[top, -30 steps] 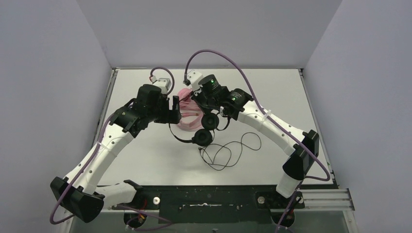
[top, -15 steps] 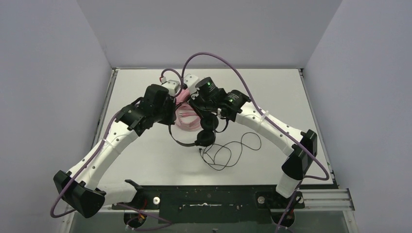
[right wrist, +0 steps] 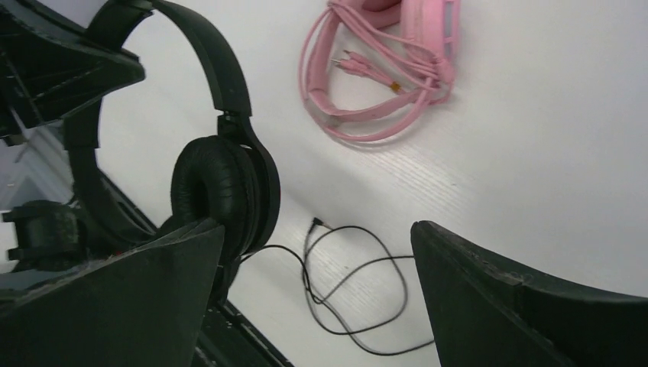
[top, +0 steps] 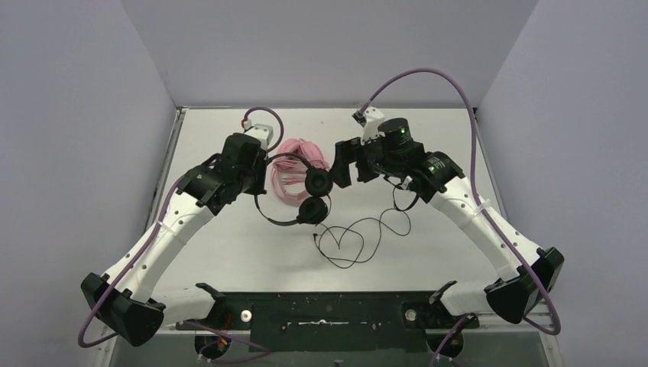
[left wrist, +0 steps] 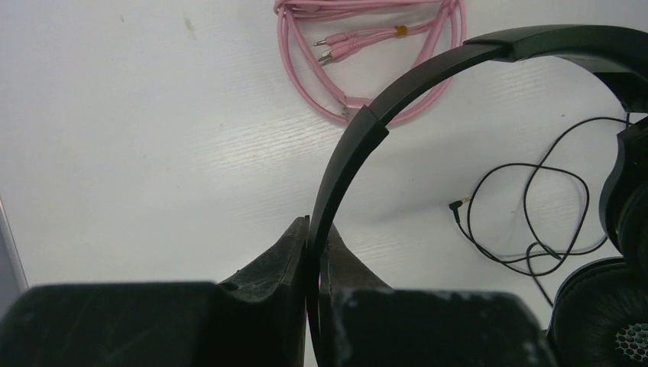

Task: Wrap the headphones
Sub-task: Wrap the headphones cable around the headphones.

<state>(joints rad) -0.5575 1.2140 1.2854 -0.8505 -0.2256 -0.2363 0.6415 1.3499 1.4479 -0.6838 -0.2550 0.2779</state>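
Observation:
The black headphones [top: 317, 183] hang above the table's middle, held by the headband [left wrist: 397, 99], on which my left gripper [left wrist: 315, 229] is shut. Both ear cups [right wrist: 218, 191] dangle close together on the right of the band. Their thin black cable [top: 359, 237] trails down in loose loops on the table, the plug [left wrist: 458, 205] lying free. The pink headphones [top: 294, 164] lie behind them with their pink cable [right wrist: 382, 76] coiled beside. My right gripper [top: 344, 170] stands open just right of the ear cups, nothing between its fingers [right wrist: 474, 267].
The white table [top: 229, 252] is closed in by grey walls on the left, back and right. A black frame [top: 328, 313] with both arm bases runs along the near edge. Purple arm cables [top: 428, 76] arch above the right arm.
My left gripper closed on the black headband. My right gripper opened, let go of the black headphones and drew back to the right. The headphones now hang from the left gripper.

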